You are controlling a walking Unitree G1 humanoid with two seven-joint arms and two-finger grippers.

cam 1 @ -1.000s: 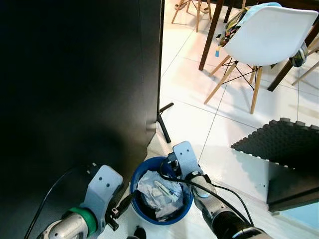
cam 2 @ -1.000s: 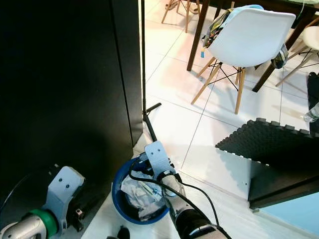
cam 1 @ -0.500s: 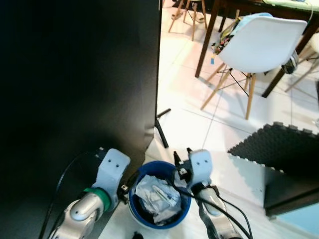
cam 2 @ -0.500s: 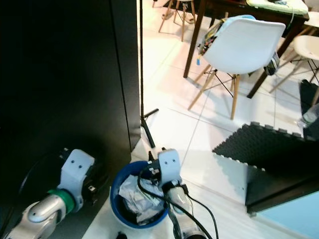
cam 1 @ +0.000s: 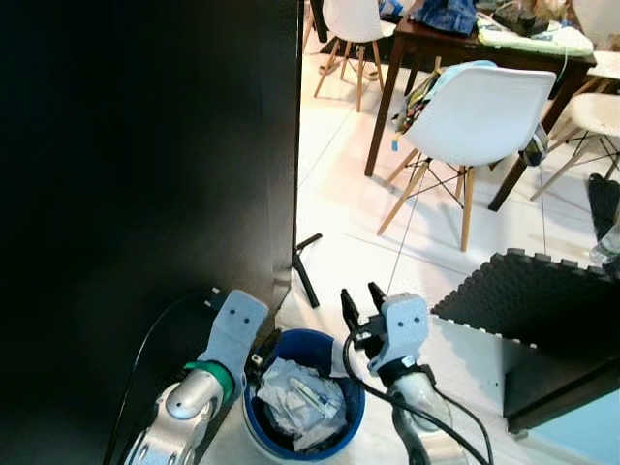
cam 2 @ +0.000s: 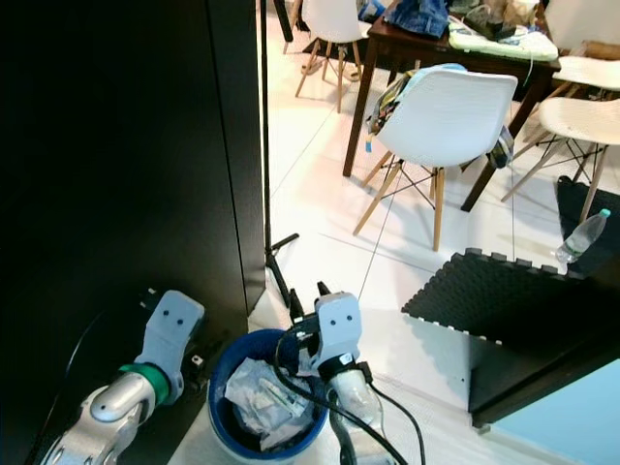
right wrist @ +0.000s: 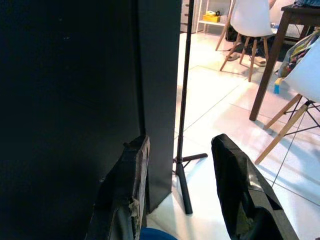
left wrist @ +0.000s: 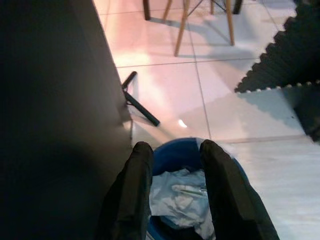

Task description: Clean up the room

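Observation:
A blue bin (cam 1: 262, 428) full of crumpled white paper and wrappers (cam 1: 302, 405) stands on the floor at my feet, beside a tall black panel. My left gripper (left wrist: 175, 150) is open and hovers over the bin's near-left rim; the left wrist view shows the bin (left wrist: 172, 155) and its trash (left wrist: 180, 200) between the fingers. My right gripper (cam 1: 359, 293) is raised over the bin's right side with its fingertips pointing away. It is open with nothing between the fingers (right wrist: 127, 190).
A tall black panel (cam 1: 145, 155) fills the left. A black stand pole (right wrist: 183, 90) with floor legs (cam 1: 305, 266) rises at its edge. A white chair (cam 1: 480, 102) and dark wooden table (cam 1: 417, 39) lie ahead. Dark foam mat (cam 1: 528, 295) on the right, water bottle (cam 2: 581, 235) beyond.
The camera has tilted up, showing more of the room. My right gripper has lifted off the bin's far rim and its fingers now point forward. The left arm has drawn closer to the bin.

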